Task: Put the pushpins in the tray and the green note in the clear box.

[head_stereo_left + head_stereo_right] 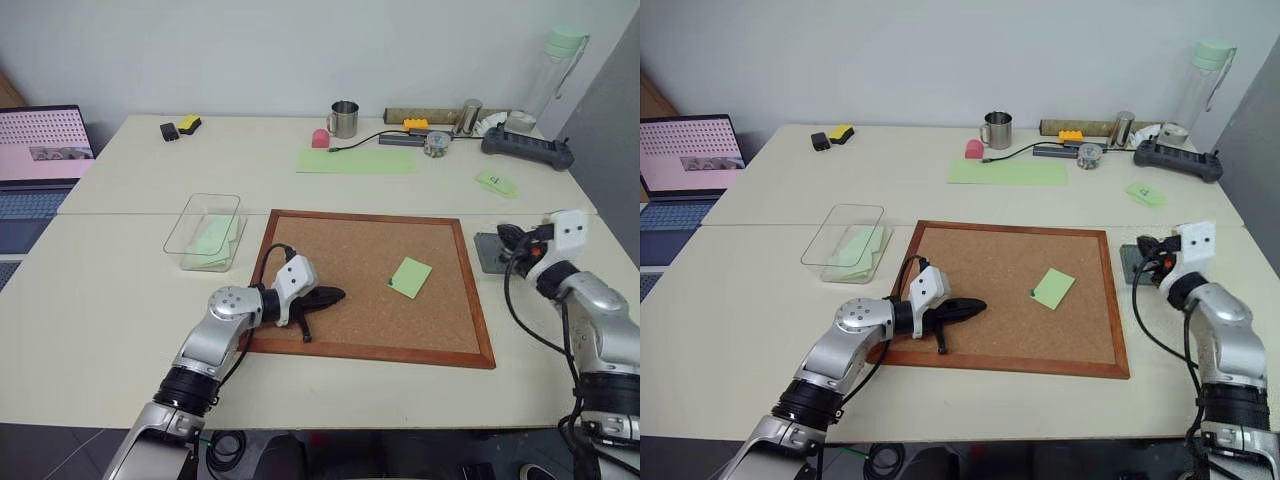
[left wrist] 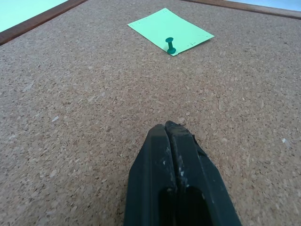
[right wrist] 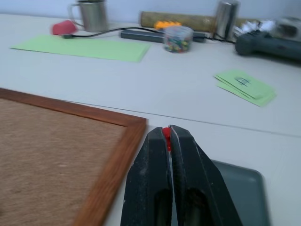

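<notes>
Red pushpin going to the tray

The right tool is pinching the red pushpin over the tray; next, releasing it. The left tool is resting closed, empty, on the corkboard.

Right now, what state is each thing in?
Left gripper: shut, empty, over the cork board.
Right gripper: shut on the red pushpin, near the tray.
Green pushpin: stuck through the green note on the board.
Tray: no pins seen in it.
Clear box: open-topped, holding pale green paper.
</notes>
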Controlling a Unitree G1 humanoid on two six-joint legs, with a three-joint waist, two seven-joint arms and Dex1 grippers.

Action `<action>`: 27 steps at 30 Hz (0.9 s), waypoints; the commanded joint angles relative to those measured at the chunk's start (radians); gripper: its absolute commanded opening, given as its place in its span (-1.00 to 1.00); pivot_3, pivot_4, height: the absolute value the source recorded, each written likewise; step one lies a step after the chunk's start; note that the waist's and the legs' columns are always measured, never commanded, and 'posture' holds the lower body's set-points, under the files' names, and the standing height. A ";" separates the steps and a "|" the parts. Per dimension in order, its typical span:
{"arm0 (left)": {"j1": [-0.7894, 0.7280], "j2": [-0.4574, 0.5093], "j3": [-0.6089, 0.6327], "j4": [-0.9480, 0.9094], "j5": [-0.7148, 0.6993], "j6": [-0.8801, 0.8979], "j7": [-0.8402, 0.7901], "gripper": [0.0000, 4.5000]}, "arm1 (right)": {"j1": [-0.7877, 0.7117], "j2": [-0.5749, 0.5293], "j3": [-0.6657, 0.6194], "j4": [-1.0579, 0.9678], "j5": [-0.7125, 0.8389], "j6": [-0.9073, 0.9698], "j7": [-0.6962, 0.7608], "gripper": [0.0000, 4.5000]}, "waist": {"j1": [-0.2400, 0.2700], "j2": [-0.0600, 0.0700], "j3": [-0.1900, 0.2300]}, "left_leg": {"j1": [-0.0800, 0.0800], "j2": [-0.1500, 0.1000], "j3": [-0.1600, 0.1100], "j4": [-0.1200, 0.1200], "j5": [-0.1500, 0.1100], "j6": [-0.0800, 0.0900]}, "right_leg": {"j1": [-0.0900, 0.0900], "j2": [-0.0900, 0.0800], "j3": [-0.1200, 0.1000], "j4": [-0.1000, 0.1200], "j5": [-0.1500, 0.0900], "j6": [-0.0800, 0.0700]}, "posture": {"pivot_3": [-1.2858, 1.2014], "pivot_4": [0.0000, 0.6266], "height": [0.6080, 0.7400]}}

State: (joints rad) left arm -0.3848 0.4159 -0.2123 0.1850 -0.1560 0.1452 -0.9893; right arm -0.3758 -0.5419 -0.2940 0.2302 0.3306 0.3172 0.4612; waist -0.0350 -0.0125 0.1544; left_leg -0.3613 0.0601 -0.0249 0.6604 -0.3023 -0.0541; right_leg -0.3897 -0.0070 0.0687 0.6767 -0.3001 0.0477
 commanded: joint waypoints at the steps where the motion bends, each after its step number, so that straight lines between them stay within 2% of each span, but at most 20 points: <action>1: 0.023 0.021 -0.008 0.022 0.023 0.030 0.009 -1.00 | -0.068 -0.009 -0.018 0.092 -0.025 -0.036 -0.034 -0.96 | 0.000 0.000 0.000 | 0.000 0.000 0.000 0.000 0.000 0.000 | 0.000 0.000 0.000 0.000 0.000 0.000 | 0.03 -0.52 1.00; 19: 0.040 0.036 -0.002 0.003 0.022 0.036 0.018 -1.00 | -0.074 0.020 -0.019 0.159 -0.024 -0.056 -0.031 -0.96 | -0.003 0.001 0.001 | 0.000 0.000 0.000 0.000 -0.001 0.001 | 0.000 0.000 0.001 0.000 0.000 0.000 | 0.03 -0.52 1.00; 20: 0.040 0.036 -0.002 0.003 0.023 0.036 0.018 -1.00 | -0.072 0.019 -0.017 0.158 -0.029 -0.060 -0.033 -0.79 | -0.003 0.001 0.001 | 0.000 0.000 0.000 0.000 -0.001 0.001 | 0.000 0.000 0.001 0.000 0.000 0.000 | 0.03 -0.52 1.00; 22: 0.041 0.037 -0.003 0.001 0.022 0.036 0.018 -1.00 | -0.069 0.018 -0.017 0.160 -0.036 -0.067 -0.039 -0.69 | -0.005 0.001 0.001 | 0.000 0.000 0.000 0.000 -0.001 0.002 | 0.000 0.000 0.001 0.000 0.000 0.000 | 0.03 -0.52 1.00; 24: 0.038 0.035 -0.004 0.005 0.022 0.035 0.017 -1.00 | -0.067 0.019 -0.021 0.159 -0.029 -0.064 -0.033 -0.69 | -0.006 0.001 0.001 | 0.000 0.000 0.000 0.000 -0.001 0.002 | 0.000 0.000 0.001 0.000 0.000 0.000 | 0.03 -0.52 1.00; 26: 0.035 0.034 -0.005 0.008 0.022 0.034 0.017 -1.00 | -0.064 0.018 -0.024 0.154 -0.028 -0.064 -0.035 -0.52 | -0.006 0.001 0.001 | 0.000 0.000 0.000 0.000 -0.001 0.002 | 0.000 0.000 0.001 0.000 0.000 0.000 | 0.03 -0.52 1.00; 27: 0.034 0.033 -0.006 0.009 0.022 0.033 0.017 -1.00 | -0.064 0.016 -0.023 0.154 -0.031 -0.065 -0.039 -0.51 | -0.006 0.001 0.001 | 0.000 0.000 0.000 0.000 -0.001 0.002 | 0.000 0.000 0.001 0.000 0.000 0.000 | 0.03 -0.52 1.00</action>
State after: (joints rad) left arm -0.3696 0.4244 -0.2111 0.1605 -0.1558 0.1520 -0.9735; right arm -0.4411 -0.5177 -0.2935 0.4006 0.2966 0.2715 0.4306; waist -0.0414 -0.0115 0.1550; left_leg -0.3611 0.0602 -0.0245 0.6604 -0.3032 -0.0524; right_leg -0.3898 -0.0069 0.0693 0.6766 -0.3001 0.0477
